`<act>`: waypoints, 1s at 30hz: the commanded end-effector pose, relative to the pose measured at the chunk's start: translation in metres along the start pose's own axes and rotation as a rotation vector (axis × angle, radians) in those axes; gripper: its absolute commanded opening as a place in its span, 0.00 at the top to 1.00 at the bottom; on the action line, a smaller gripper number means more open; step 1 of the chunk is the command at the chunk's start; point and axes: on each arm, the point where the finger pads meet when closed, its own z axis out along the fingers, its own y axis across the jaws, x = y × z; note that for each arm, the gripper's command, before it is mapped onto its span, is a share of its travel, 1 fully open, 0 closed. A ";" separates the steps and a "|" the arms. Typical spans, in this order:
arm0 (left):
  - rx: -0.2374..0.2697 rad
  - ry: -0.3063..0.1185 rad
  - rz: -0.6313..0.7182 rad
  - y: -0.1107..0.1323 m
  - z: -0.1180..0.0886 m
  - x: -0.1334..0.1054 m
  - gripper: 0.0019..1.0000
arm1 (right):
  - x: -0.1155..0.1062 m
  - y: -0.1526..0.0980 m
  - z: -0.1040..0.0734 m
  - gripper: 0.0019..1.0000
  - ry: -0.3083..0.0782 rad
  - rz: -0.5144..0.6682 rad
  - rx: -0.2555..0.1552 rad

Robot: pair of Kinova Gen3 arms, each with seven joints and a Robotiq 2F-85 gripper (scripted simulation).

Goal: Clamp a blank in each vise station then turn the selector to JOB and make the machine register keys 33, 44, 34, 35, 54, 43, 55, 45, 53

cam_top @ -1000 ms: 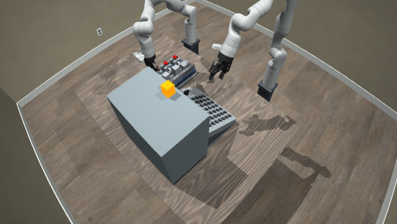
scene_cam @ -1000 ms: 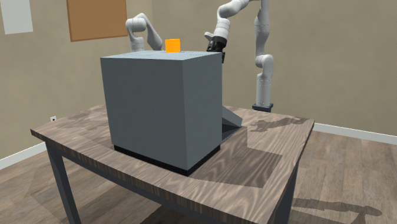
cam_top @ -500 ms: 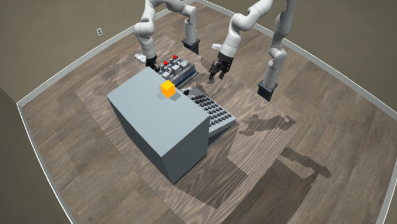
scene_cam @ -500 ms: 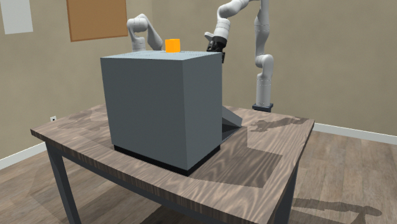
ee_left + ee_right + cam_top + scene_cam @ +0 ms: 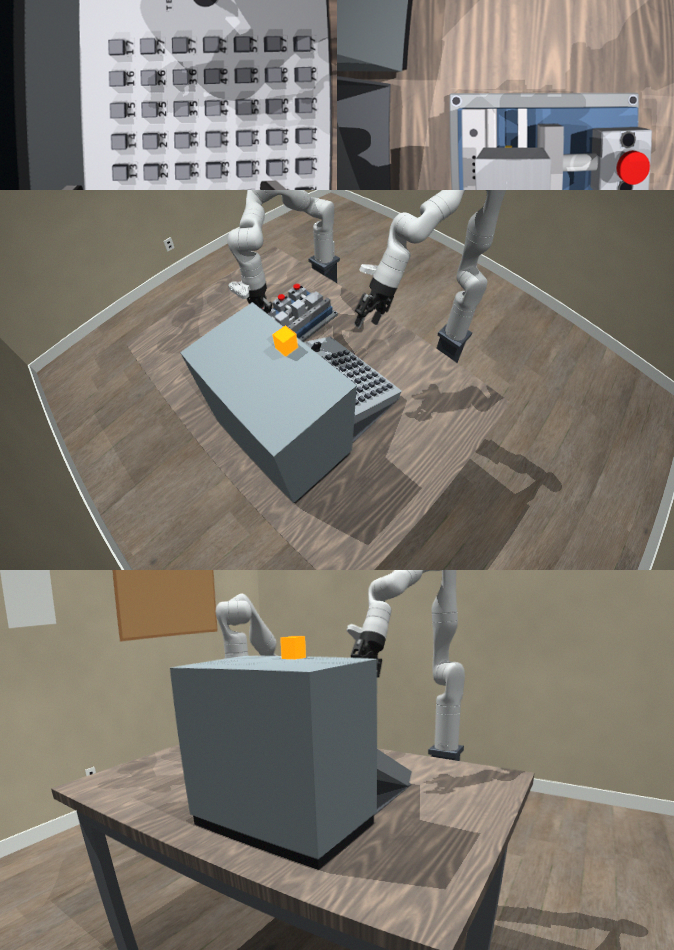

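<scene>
One big grey cabinet [image 5: 265, 380] [image 5: 250, 750] takes up the nearest part of the table [image 5: 198, 390] [image 5: 400, 900] as the outside camera sees it, with a bright amber lamp [image 5: 285, 341] [image 5: 293, 648] on its top. Beyond it the sloped key panel [image 5: 377, 405] [image 5: 96, 127] shows its rows of dark keys, and the black selector knob [image 5: 316, 346] [image 5: 206, 2] sits up by one end. Over the keys, the left gripper [image 5: 367, 321] [image 5: 173, 187] hangs with its fingers spread wide, nothing between them. Beside the panel lies the blue-based vise fixture [image 5: 316, 321] [image 5: 549, 101], red knobs [image 5: 296, 286] [image 5: 633, 168] along its far side. The right gripper [image 5: 267, 309], partly closed, has hold of a grey blank [image 5: 512, 171], seen over the fixture from its wrist; I can't tell whether blank and fixture touch. Farther back stand the arms' dark pedestals [image 5: 330, 269] [image 5: 446, 751].
</scene>
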 end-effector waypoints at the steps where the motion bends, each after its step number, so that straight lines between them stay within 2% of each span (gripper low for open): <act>1: 0.002 0.001 0.000 -0.001 -0.001 0.000 0.00 | 0.000 0.000 -0.001 0.90 0.002 0.000 0.001; 14: 0.002 0.001 0.000 -0.001 -0.001 0.000 0.00 | 0.000 0.000 0.005 0.90 0.002 -0.001 0.001; 30: 0.002 0.001 0.000 -0.001 -0.001 0.000 0.00 | 0.001 -0.001 0.050 0.90 0.002 -0.001 0.001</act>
